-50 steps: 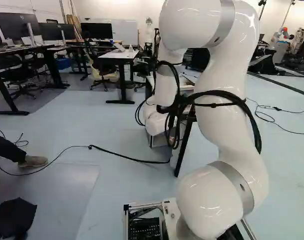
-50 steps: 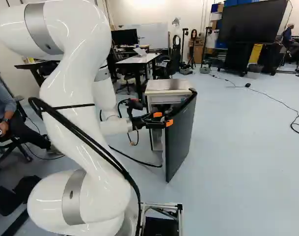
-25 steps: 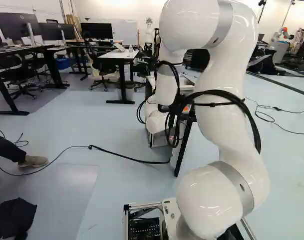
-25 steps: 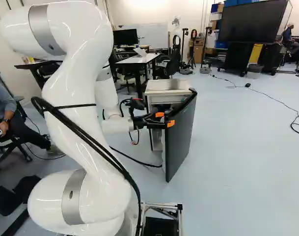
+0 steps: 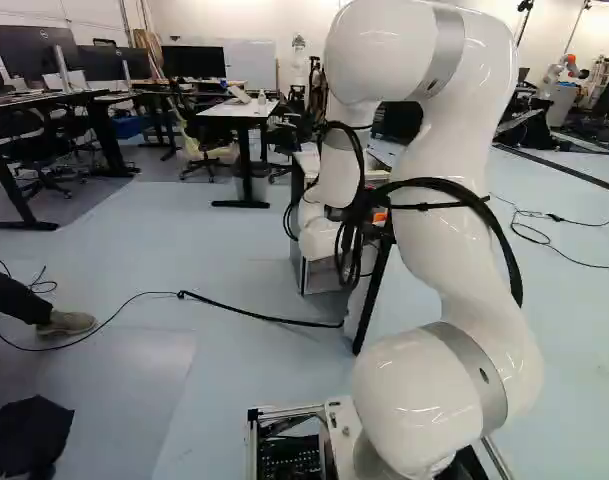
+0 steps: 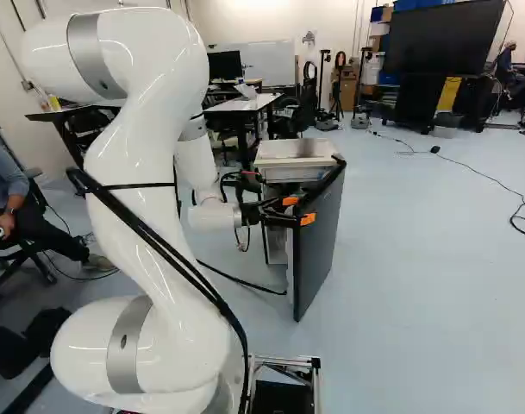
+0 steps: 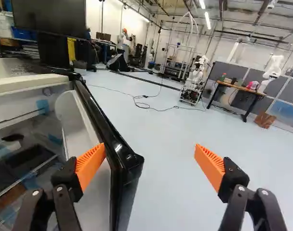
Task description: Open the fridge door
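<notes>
A fridge (image 6: 295,151) stands ahead, its door (image 6: 318,246) swung out at right; the gripper (image 7: 151,166) is spread, grasping nothing, one finger (image 7: 90,166) inside the door, likely to push it wider.

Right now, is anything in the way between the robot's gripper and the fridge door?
Nothing visible is in the way: the edge of the fridge door lies between the fingers of the open gripper, close beside one orange pad.
</notes>
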You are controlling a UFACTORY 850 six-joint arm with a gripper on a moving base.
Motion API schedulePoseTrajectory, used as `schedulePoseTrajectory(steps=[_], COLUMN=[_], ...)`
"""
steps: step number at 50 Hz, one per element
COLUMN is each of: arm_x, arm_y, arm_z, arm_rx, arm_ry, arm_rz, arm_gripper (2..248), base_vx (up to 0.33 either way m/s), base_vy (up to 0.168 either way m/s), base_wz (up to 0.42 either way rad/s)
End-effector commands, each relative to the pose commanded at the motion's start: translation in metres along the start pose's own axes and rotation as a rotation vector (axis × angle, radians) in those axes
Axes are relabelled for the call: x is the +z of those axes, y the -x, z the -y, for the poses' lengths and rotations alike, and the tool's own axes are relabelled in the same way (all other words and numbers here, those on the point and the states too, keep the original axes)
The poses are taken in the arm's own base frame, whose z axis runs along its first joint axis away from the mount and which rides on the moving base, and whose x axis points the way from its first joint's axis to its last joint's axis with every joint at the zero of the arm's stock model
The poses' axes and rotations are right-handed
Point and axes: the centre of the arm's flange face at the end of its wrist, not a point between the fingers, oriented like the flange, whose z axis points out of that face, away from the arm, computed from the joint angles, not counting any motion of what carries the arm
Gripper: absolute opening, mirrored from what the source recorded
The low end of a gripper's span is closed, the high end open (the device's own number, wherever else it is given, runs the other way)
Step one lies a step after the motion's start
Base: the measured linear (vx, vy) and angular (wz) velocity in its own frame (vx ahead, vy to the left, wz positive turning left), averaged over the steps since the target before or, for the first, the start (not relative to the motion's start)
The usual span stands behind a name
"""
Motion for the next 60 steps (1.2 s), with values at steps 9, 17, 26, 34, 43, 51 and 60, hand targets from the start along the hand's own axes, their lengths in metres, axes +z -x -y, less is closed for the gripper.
schedulePoseTrajectory(steps=[9, 17, 26, 34, 43, 51, 60], arm_x=[0.015, 0.028, 0.045, 0.061, 0.081, 0.099, 0.120], arm_y=[-0.002, -0.003, -0.005, -0.007, -0.010, -0.012, -0.014], arm_z=[0.001, 0.001, 0.003, 0.005, 0.008, 0.010, 0.012], arm_rx=[0.017, 0.031, 0.051, 0.072, 0.097, 0.120, 0.146], arm_ry=[0.047, 0.086, 0.132, 0.175, 0.225, 0.268, 0.316], arm_rz=[0.007, 0.013, 0.019, 0.023, 0.027, 0.030, 0.032], arm_gripper=[247, 247, 247, 247, 247, 247, 247], base_vx=[0.000, 0.000, 0.000, 0.000, 0.000, 0.000, 0.000], base_vy=[0.000, 0.000, 0.000, 0.000, 0.000, 0.000, 0.000], base_wz=[0.000, 0.000, 0.000, 0.000, 0.000, 0.000, 0.000])
